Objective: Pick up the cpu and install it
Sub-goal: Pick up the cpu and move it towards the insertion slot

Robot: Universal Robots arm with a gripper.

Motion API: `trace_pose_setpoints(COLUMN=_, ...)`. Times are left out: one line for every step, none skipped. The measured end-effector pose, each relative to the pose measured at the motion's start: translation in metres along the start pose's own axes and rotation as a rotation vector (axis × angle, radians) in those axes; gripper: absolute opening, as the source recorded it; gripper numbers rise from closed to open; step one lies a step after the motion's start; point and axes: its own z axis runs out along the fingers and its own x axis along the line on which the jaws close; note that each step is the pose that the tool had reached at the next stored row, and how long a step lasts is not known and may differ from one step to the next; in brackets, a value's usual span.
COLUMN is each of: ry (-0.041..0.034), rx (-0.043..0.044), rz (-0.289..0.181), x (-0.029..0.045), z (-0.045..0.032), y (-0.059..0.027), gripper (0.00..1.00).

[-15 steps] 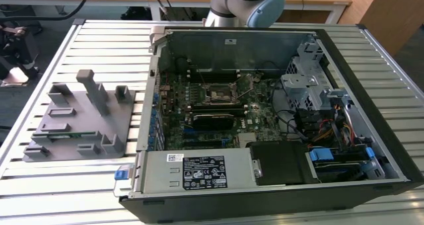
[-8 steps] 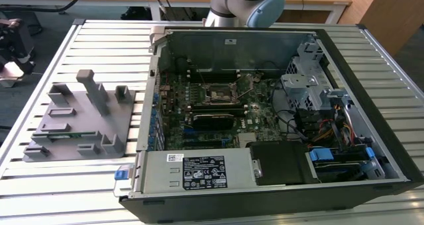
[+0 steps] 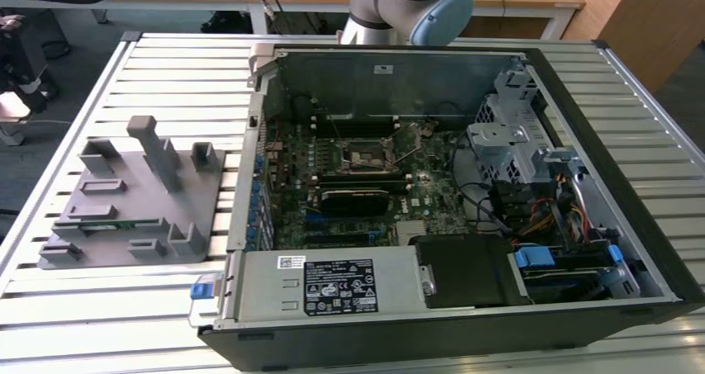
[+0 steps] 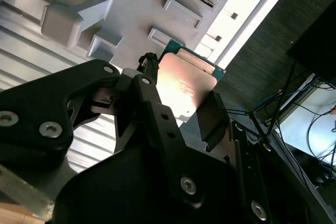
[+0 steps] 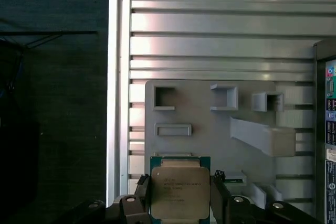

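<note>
There's the cpu (image 5: pixel 180 191), silvery metal top facing up with its green rim showing, sitting square between the two black fingers (image 5: pixel 143 192) of the tool (image 5: pixel 181 184). The tool is closed in on it, one finger pressed to each of two opposite edges, so the chip is gripped and nothing else is in there. The second wrist view shows the same from a slant: the cpu (image 4: pixel 186 85) catches a warm glare, with a dark pad against its side and the tool (image 4: pixel 181 93) closed around it.

Behind the chip lies the grey fixture plate (image 5: pixel 210 140), with its raised rectangular pockets and one long sloping block. The cpu hangs over the plate near one of its edges and looks to be held off it rather than resting in a pocket. The plate sits on the slatted metal surface (image 5: pixel 210 35).

In the exterior view, that same fixture plate (image 3: pixel 121 188) lies on the surface (image 3: pixel 165 77) at the exterior view's left, a thin green memory stick (image 3: pixel 105 223) lying in it. Just beside it, toward the exterior view's right, sits the open computer case (image 3: pixel 385 77), with the motherboard (image 3: pixel 352 201) exposed and the square socket (image 3: pixel 364 155) near its middle. The robot arm (image 3: pixel 402 7) rises beyond the case.
</note>
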Motion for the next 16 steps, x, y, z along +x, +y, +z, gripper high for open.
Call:
trace_pose_setpoints(ry=-0.0003, rx=-0.0002, rz=0.0, x=-0.0005, z=-0.0003, y=0.0001, gripper=0.54)
trace_pose_setpoints(ry=-0.0002, rx=-0.0002, rz=0.0, x=-0.0014, z=-0.0004, y=0.0, gripper=0.54)
trace_pose_setpoints(ry=0.0, rx=-0.0001, rz=0.0, x=-0.0022, z=-0.0006, y=0.0, gripper=0.54)
trace_pose_setpoints(ry=0.0, rx=-0.0001, rz=0.0, x=-0.0033, z=-0.0005, y=0.0, gripper=0.54)
trace_pose_setpoints(ry=-0.0001, rx=-0.0001, rz=0.0, x=-0.0048, z=-0.0005, y=0.0, gripper=0.54)
trace_pose_setpoints(ry=0.0002, rx=0.0, rz=0.0, x=-0.0065, z=-0.0005, y=0.0, gripper=0.54)
trace_pose_setpoints(ry=0.0003, rx=0.0, rz=0.0, x=-0.0081, z=-0.0005, y=0.0, gripper=0.54)
trace_pose_setpoints(ry=0.0004, rx=0.0, rz=0.0, x=-0.0097, z=-0.0004, y=0.0, gripper=0.54)
trace_pose_setpoints(ry=0.0006, rx=0.0, rz=0.0, x=-0.0113, z=-0.0004, y=0.0, gripper=0.54)
trace_pose_setpoints(ry=0.0008, rx=0.0, rz=0.0, x=-0.0127, z=-0.0004, y=0.0, gripper=0.54)
trace_pose_setpoints(ry=0.0011, rx=0.0, rz=0.0, x=-0.0141, z=-0.0004, y=0.0, gripper=0.54)
trace_pose_setpoints(ry=0.0012, rx=0.0, rz=0.0, x=-0.0154, z=-0.0004, y=0.0, gripper=0.54)
trace_pose_setpoints(ry=0.0014, rx=0.0, rz=0.0, x=-0.0168, z=-0.0003, y=0.0001, gripper=0.54)
trace_pose_setpoints(ry=0.0017, rx=0.0, rz=0.0, x=-0.0182, z=-0.0003, y=0.0001, gripper=0.54)
trace_pose_setpoints(ry=0.0018, rx=0.0, rz=0.0, x=-0.0195, z=-0.0003, y=0.0001, gripper=0.54)
trace_pose_setpoints(ry=0.0022, rx=0.0, rz=0.0, x=-0.0211, z=-0.0003, y=0.0001, gripper=0.54)
